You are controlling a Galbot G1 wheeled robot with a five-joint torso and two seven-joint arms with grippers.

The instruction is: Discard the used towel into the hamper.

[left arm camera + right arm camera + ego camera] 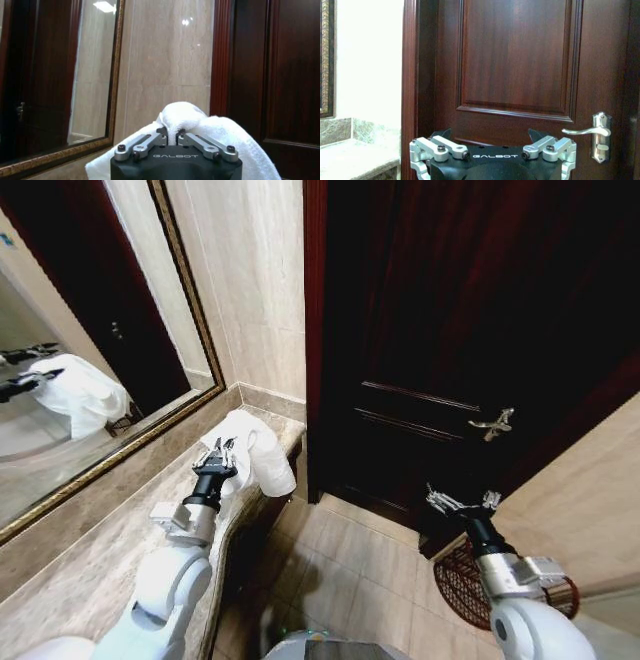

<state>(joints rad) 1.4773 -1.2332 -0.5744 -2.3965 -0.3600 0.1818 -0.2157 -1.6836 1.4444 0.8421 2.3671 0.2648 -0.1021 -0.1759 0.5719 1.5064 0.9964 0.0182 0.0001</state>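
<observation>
A white towel (262,455) lies bunched at the far end of the marble counter (110,555), with part of it hanging over the front edge. My left gripper (222,450) is shut on the towel (220,131); its fingers (161,132) pinch a fold at the top of the bunch. The hamper (462,585), a reddish-brown open-weave basket, stands on the floor at the lower right, partly hidden behind my right arm. My right gripper (462,501) hangs open above the hamper, in front of the dark door, holding nothing.
A dark wooden door (470,330) with a metal lever handle (494,423) is straight ahead. A gold-framed mirror (90,350) lines the wall above the counter and reflects the towel. Beige floor tiles (360,570) lie between the counter and the hamper.
</observation>
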